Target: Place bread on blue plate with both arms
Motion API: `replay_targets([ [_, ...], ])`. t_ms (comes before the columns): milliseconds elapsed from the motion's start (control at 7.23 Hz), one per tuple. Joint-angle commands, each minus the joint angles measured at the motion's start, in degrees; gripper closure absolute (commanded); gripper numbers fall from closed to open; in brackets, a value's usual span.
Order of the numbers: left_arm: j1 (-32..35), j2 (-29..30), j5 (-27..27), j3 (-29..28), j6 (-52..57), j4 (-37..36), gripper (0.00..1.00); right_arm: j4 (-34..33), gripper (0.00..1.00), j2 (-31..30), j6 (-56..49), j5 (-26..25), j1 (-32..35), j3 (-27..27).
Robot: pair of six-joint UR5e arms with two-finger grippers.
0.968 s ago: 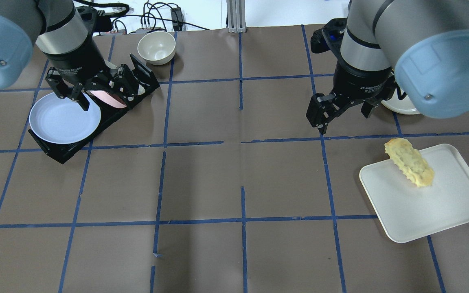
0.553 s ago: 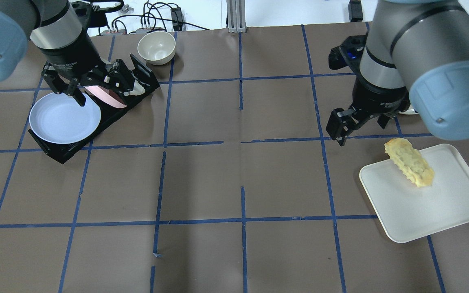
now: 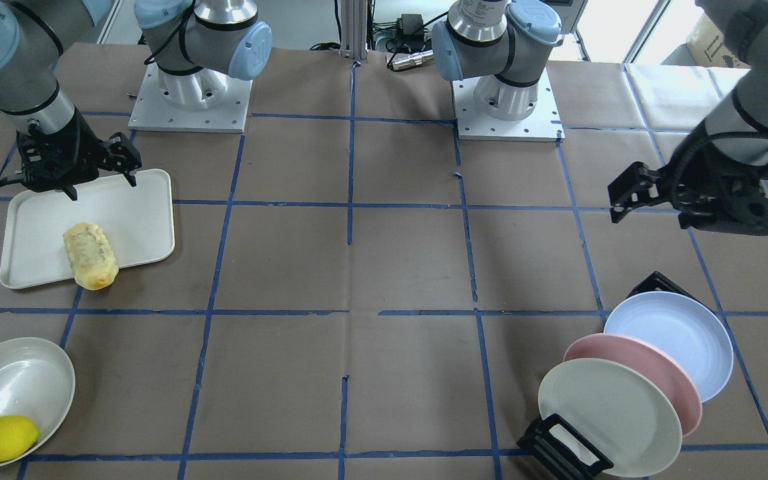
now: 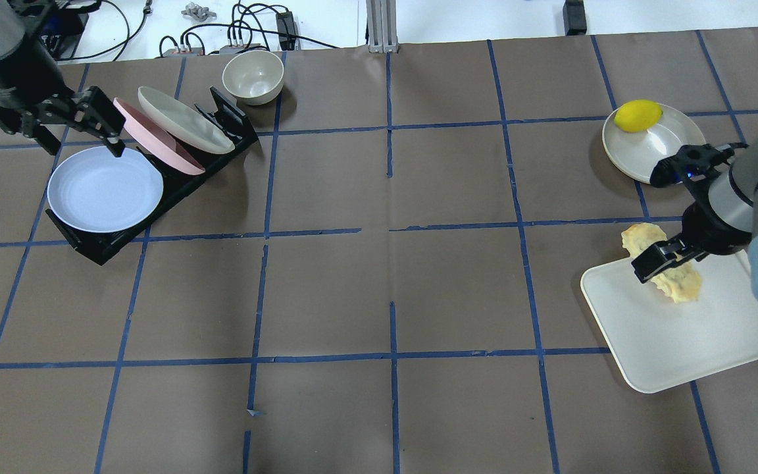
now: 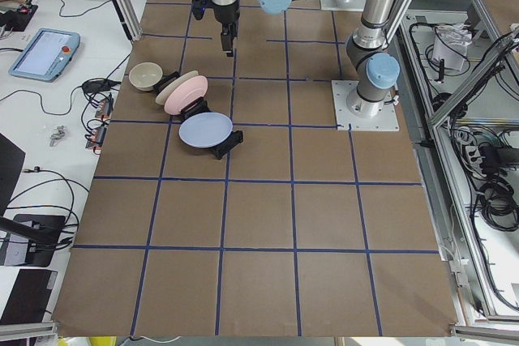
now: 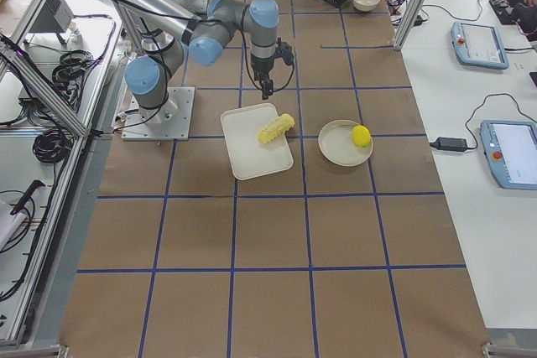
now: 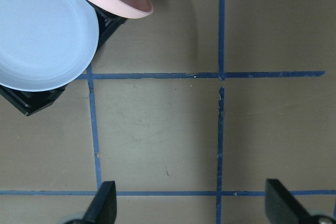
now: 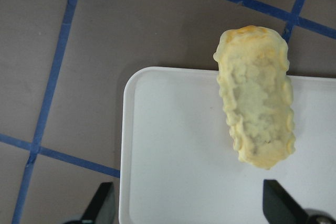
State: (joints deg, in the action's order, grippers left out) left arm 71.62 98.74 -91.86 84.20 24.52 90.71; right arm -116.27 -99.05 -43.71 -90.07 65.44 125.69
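Observation:
The bread (image 4: 682, 287) lies on a white tray (image 4: 688, 342), one end over the tray's rim; it also shows in the front view (image 3: 91, 255) and in the right wrist view (image 8: 257, 98). My right gripper (image 3: 67, 188) is open and empty, and hovers over the tray just beside the bread (image 8: 191, 211). In the overhead view one of its fingers (image 4: 657, 260) overlaps the bread. The blue plate (image 4: 104, 189) leans in the front slot of a black rack (image 4: 178, 181). My left gripper (image 4: 81, 141) is open and empty, high above the table, to the near right of the plate.
A pink plate (image 4: 155, 137) and a cream-white plate (image 4: 185, 120) stand in the rack behind the blue one. A cream bowl (image 4: 252, 76) sits behind the rack. A lemon (image 4: 637, 115) lies in a cream dish (image 4: 665, 148) beyond the tray.
My right gripper has moved right and away from the robot, from beside the tray to over the bread. My left gripper has moved left, so the pink and cream plates now show.

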Motion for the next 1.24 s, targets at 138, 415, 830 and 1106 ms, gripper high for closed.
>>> replay_targets([
  [138, -10.3, 16.8, 0.7, -11.1, 16.4, -2.0, 0.00, -2.1, 0.01, -1.8, -0.6, 3.0, -0.3, -0.6],
  [415, -11.1, 24.3, 4.0, -13.7, 17.1, -2.3, 0.00, -0.8, 0.01, 3.2, -4.3, 3.2, 1.2, -5.5],
  [830, -14.0, 30.7, 3.7, -18.6, 23.9, -5.4, 0.00, -6.2, 0.01, 16.6, -12.2, 2.7, -0.5, -8.9],
  [1106, -16.0, 34.4, 6.7, -19.2, 23.7, -4.5, 0.01, -6.7, 0.01, 18.0, -14.6, 3.1, -2.7, -8.6],
])
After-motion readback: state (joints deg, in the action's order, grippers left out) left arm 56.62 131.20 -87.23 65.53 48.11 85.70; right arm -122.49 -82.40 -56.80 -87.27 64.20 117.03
